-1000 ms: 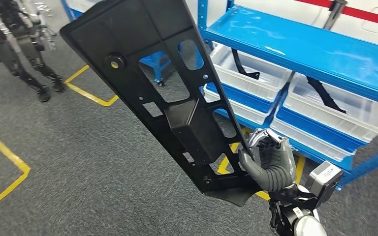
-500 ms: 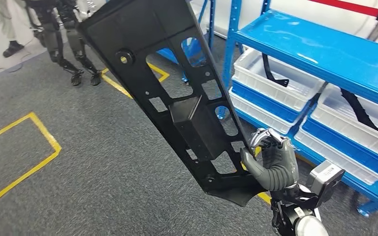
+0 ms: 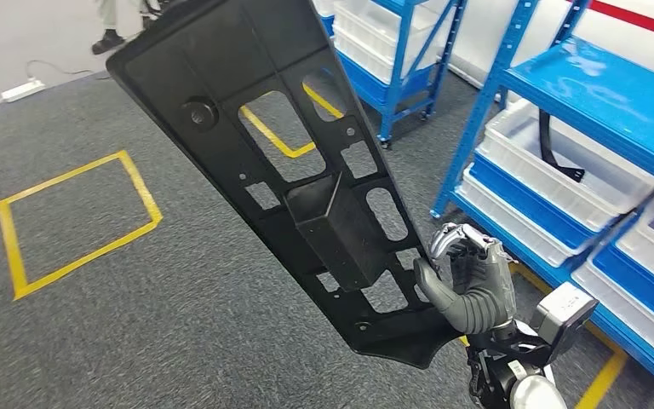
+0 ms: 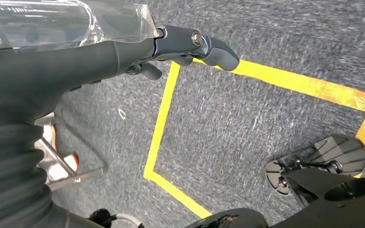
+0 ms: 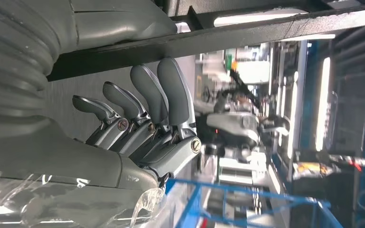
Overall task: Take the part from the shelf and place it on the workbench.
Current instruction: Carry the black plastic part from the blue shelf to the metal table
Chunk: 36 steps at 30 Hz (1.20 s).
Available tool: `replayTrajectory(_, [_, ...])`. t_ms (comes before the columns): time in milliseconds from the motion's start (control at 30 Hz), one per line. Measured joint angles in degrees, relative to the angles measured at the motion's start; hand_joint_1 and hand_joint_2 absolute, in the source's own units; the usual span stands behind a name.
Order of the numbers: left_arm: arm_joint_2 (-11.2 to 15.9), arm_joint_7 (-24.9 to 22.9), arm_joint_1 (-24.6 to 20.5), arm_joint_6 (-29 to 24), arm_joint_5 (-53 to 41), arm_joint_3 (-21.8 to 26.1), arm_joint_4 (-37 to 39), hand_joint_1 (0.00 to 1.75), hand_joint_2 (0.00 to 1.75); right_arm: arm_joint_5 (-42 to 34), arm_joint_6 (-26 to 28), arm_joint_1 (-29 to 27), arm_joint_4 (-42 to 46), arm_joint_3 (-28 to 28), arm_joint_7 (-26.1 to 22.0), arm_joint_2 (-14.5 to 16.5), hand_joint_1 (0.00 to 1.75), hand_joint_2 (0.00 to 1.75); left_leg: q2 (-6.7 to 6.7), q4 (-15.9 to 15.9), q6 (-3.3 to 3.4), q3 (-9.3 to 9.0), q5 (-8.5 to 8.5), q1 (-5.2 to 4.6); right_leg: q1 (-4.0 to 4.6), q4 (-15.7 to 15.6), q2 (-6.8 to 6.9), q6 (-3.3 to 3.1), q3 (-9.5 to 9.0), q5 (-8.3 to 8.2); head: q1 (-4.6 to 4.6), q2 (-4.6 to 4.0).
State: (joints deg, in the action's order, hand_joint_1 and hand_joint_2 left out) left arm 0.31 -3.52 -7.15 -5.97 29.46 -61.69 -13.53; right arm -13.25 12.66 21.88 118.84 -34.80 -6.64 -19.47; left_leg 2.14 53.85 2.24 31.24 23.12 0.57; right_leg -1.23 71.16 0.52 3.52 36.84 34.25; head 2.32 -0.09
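The part is a long black plastic panel [image 3: 247, 145] with several cut-outs and a boxy pocket in its middle. It stands tilted in the air over the grey carpet, its top end leaning to the left. My right hand [image 3: 468, 285] grips the panel's lower right edge. In the right wrist view the fingers [image 5: 142, 109] curl around the panel's black edge [image 5: 247, 31]. My left hand [image 4: 123, 52] hangs over the floor with its fingers apart and holds nothing.
A blue shelf [image 3: 596, 94] with white bins [image 3: 545, 179] stands at the right, and a second blue rack [image 3: 392, 60] stands further back. Yellow tape squares [image 3: 77, 221] mark the carpet. A person's shoe [image 3: 106, 38] and a white power strip [image 3: 21, 89] lie at the top left.
The whole picture has shifted: the camera turned, so the shelf slid to the right and a yellow square came in at the left. The panel stays in my right hand's grip.
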Motion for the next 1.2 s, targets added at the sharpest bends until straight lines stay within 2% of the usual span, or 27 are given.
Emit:
replayTrajectory(33, [0.0, 0.0, 0.1, 0.0, 0.0, -0.1, 0.0, 0.0, 1.75, 0.0, 0.0, -0.1, 0.0, 0.0, 0.0, 0.0, 1.75, 1.75, 0.77, 0.0, 0.05, -0.01, -0.03, -0.15, 0.12, -0.3, -0.13, -0.29, 0.11, -0.88, 0.0, 0.0])
replayTrajectory(67, [0.0, 0.0, 0.1, 0.0, 0.0, -0.2, 0.0, 0.0, 1.75, 0.0, 0.0, -0.1, 0.0, 0.0, 0.0, 0.0, 1.75, 1.75, 1.57, 0.0, 0.06, -0.07, -0.04, -0.28, 0.21, -2.7, -0.4, -0.64, -0.81, -2.66, 0.0, 0.0])
replayTrajectory(100, [0.0, 0.0, 0.2, 0.0, 0.0, -0.3, 0.0, 0.0, 1.75, 0.0, 0.0, -0.1, 0.0, 0.0, -0.1, 0.0, 1.75, 1.75, 2.32, 0.0, 0.06, -0.15, -0.05, -0.34, 0.27, -6.8, -1.37, -1.03, -2.59, -4.98, 0.0, 0.0])
replayTrajectory(167, [-0.1, 0.1, 0.1, 0.0, 0.0, -0.3, 0.0, 0.0, 1.75, 0.0, 0.0, 0.0, 0.0, 0.0, -0.1, 0.0, 1.75, 1.75, 3.58, 0.1, -0.13, -0.06, -0.1, -0.53, 0.4, -14.1, -3.73, -1.59, -5.69, -8.08, 0.01, 0.0])
replayTrajectory(200, [-0.1, 0.1, 0.1, 0.1, 0.0, -0.4, 0.0, 0.0, 1.75, 0.0, 0.0, 0.0, 0.0, 0.0, -0.1, 0.0, 1.75, 1.75, 4.05, 0.2, -0.31, 0.13, -0.16, -0.52, 0.5, -15.9, -4.55, -1.7, -6.38, -8.64, 0.0, 0.0])
replayTrajectory(233, [-0.1, 0.1, 0.0, 0.2, 0.0, -0.4, 0.0, 0.0, 1.75, 0.0, 0.0, 0.0, 0.0, 0.0, -0.2, 0.0, 1.75, 1.75, 4.45, 0.2, -0.56, 0.35, -0.25, -0.49, 0.64, -16.2, -4.53, -1.72, -6.39, -8.55, -0.01, 0.0])
replayTrajectory(300, [-0.1, 0.1, 0.1, 0.3, 0.0, -0.5, 0.0, 0.0, 1.75, 0.0, 0.0, 0.2, 0.0, 0.0, -0.2, 0.1, 1.75, 1.75, 4.89, 0.3, -1.09, 0.74, -0.3, -0.3, 0.66, -16.4, -3.35, -2.04, -6.36, -8.81, -0.01, 0.0])
replayTrajectory(367, [-0.1, 0.1, 0.2, 0.3, 0.0, -0.6, 0.0, 0.0, 1.75, 0.0, -0.1, 0.3, 0.0, 0.0, -0.2, 0.2, 1.75, 1.75, 2.67, 2.7, -1.56, 2.06, 1.23, -0.43, 0.43, -16.8, -1.94, -2.68, -6.54, -9.07, 0.09, 0.0])
replayTrajectory(433, [-0.1, 0.1, 0.1, 0.3, 0.0, -0.7, 0.0, 0.0, 1.75, 0.0, -0.1, 0.3, 0.0, 0.0, -0.1, 0.3, 1.75, 1.75, -0.33, 9.8, -2.01, 5.54, 4.83, -0.45, 0.45, -17.0, -0.58, -3.11, -6.62, -9.1, 0.21, 0.0])
replayTrajectory(500, [-0.1, 0.1, 0.0, 0.3, 0.0, -0.7, 0.0, 0.0, 1.75, 0.0, -0.1, 0.2, 0.0, 0.0, -0.1, 0.3, 1.75, 1.75, -1.13, 17.0, -2.38, 9.05, 7.41, -0.26, 0.6, -17.0, 0.84, -3.23, -6.58, -9.03, 0.26, 0.0])
replayTrajectory(533, [-0.1, 0.1, 0.0, 0.3, 0.0, -0.7, 0.0, 0.0, 1.75, 0.0, -0.1, 0.3, 0.0, 0.0, -0.1, 0.4, 1.75, 1.75, -1.25, 17.9, -2.47, 9.49, 7.28, -0.23, 0.63, -17.0, 1.58, -3.24, -6.57, -8.98, 0.27, 0.0])
replayTrajectory(567, [-0.1, 0.1, 0.0, 0.3, 0.0, -0.7, 0.0, 0.0, 1.75, 0.0, -0.2, 0.3, 0.0, -0.1, -0.1, 0.4, 1.75, 1.75, -1.48, 16.2, -2.47, 8.66, 6.14, -0.22, 0.64, -17.0, 2.29, -3.22, -6.6, -8.93, 0.28, 0.0])
replayTrajectory(600, [-0.1, 0.1, 0.0, 0.3, 0.0, -0.7, 0.0, 0.0, 1.75, 0.0, -0.2, 0.3, 0.0, -0.1, -0.1, 0.4, 1.75, 1.75, -2.13, 12.3, -2.39, 6.62, 4.29, -0.26, 0.66, -17.0, 3.0, -3.14, -6.69, -8.85, 0.28, 0.0])
replayTrajectory(667, [-0.1, 0.1, 0.0, 0.3, 0.0, -0.7, 0.0, 0.0, 1.75, 0.0, -0.3, 0.3, 0.0, -0.1, -0.1, 0.4, 1.75, 1.75, -4.66, 3.6, -1.92, 2.02, 1.08, -0.56, 0.91, -16.9, 4.25, -2.78, -6.92, -8.57, 0.27, 0.0])
replayTrajectory(700, [-0.1, 0.1, -0.1, 0.3, 0.0, -0.7, 0.0, 0.0, 1.75, 0.0, -0.4, 0.3, 0.0, -0.1, -0.1, 0.4, 1.75, 1.75, -5.51, 1.0, -1.64, 0.69, 0.26, -0.75, 1.07, -16.9, 4.81, -2.55, -7.02, -8.41, 0.25, 0.0])
replayTrajectory(733, [-0.1, 0.1, -0.1, 0.3, 0.0, -0.7, 0.0, 0.0, 1.75, 0.0, -0.4, 0.4, 0.0, -0.1, -0.1, 0.4, 1.75, 1.75, -5.75, -0.1, -1.36, 0.29, 0.02, -0.93, 1.21, -16.9, 5.35, -2.32, -7.1, -8.27, 0.22, 0.0])
replayTrajectory(800, [0.0, 0.1, -0.1, 0.3, 0.0, -0.7, 0.0, 0.0, 1.75, 0.0, -0.5, 0.4, 0.0, -0.1, -0.1, 0.4, 1.75, 1.75, -4.39, -0.3, -0.79, 0.47, -0.28, -1.0, 1.21, -16.9, 6.4, -1.82, -7.25, -8.01, 0.19, 0.0])
replayTrajectory(833, [-0.1, 0.1, -0.1, 0.3, 0.0, -0.7, 0.0, 0.0, 1.75, 0.0, -0.5, 0.5, 0.0, -0.1, -0.1, 0.4, 1.75, 1.75, -3.71, -0.5, -0.47, 0.42, -0.48, -0.92, 1.06, -16.5, 5.99, -1.51, -7.23, -7.58, 0.19, 0.0])
replayTrajectory(867, [-0.1, 0.1, 0.0, 0.3, 0.0, -0.7, 0.0, 0.0, 1.75, 0.0, -0.5, 0.5, 0.0, -0.1, -0.1, 0.4, 1.75, 1.75, -3.09, -0.7, -0.13, 0.36, -0.71, -0.76, 0.91, -15.1, 4.8, -1.24, -6.74, -6.49, 0.18, 0.0])
replayTrajectory(933, [-0.1, 0.1, -0.1, 0.3, 0.0, -0.7, 0.0, 0.0, 1.75, 0.0, -0.5, 0.5, 0.0, -0.1, -0.2, 0.4, 1.75, 1.75, -1.85, -0.9, 0.3, 0.31, -0.99, -0.49, 0.63, -8.5, 1.43, -0.79, -3.96, -2.71, 0.13, 0.0])
replayTrajectory(967, [-0.1, 0.1, -0.1, 0.3, 0.0, -0.7, 0.0, 0.0, 1.75, 0.0, -0.5, 0.3, 0.0, -0.1, -0.2, 0.4, 1.75, 1.75, -1.15, -0.8, 0.4, 0.36, -1.03, -0.44, 0.59, -4.1, 0.42, -0.66, -1.96, -0.76, 0.11, 0.0])
replayTrajectory(1000, [-0.1, 0.1, -0.2, 0.3, 0.0, -0.7, 0.0, 0.0, 1.75, 0.0, -0.5, 0.2, 0.0, -0.1, -0.1, 0.4, 1.75, 1.75, -0.38, -0.8, 0.43, 0.39, -1.04, -0.42, 0.55, -0.8, 0.02, -0.52, -0.32, 0.36, 0.1, 0.0])
replayTrajectory(1033, [-0.1, 0.1, -0.2, 0.3, 0.0, -0.7, 0.0, 0.0, 1.75, 0.0, -0.5, 0.1, 0.0, -0.1, -0.1, 0.4, 1.75, 1.75, 0.41, -0.8, 0.42, 0.4, -1.03, -0.39, 0.47, 0.7, -0.1, -0.4, 0.49, 0.37, 0.1, 0.0])
replayTrajectory(1067, [-0.1, 0.1, -0.1, 0.3, 0.0, -0.7, 0.0, 0.0, 1.75, 0.0, -0.5, 0.1, 0.0, -0.2, -0.1, 0.4, 1.75, 1.75, 1.25, -0.7, 0.38, 0.35, -1.03, -0.33, 0.32, -0.5, -0.2, -0.29, 0.08, -0.91, 0.1, 0.0])
replayTrajectory(1100, [-0.1, 0.1, -0.1, 0.3, 0.0, -0.7, 0.0, 0.0, 1.75, 0.0, -0.5, 0.1, 0.0, -0.2, -0.1, 0.4, 1.75, 1.75, 2.06, -0.7, 0.29, 0.28, -1.01, -0.23, 0.09, -3.7, -0.54, -0.16, -1.33, -3.01, 0.1, 0.0])
replayTrajectory(1167, [-0.1, 0.1, -0.1, 0.3, 0.0, -0.7, 0.0, 0.0, 1.75, 0.0, -0.6, 0.2, 0.0, -0.2, -0.1, 0.4, 1.75, 1.75, 3.54, -0.3, -0.24, 0.42, -0.86, -0.16, -0.58, -12.0, -3.02, 0.15, -5.0, -6.79, 0.1, 0.0])
replayTrajectory(1200, [-0.1, 0.1, -0.2, 0.3, 0.0, -0.7, 0.0, 0.0, 1.75, 0.0, -0.6, 0.2, 0.0, -0.2, -0.1, 0.4, 1.75, 1.75, 4.14, -0.1, -0.62, 0.7, -0.84, -0.15, -0.77, -14.5, -4.16, 0.13, -6.01, -7.6, 0.1, 0.0])
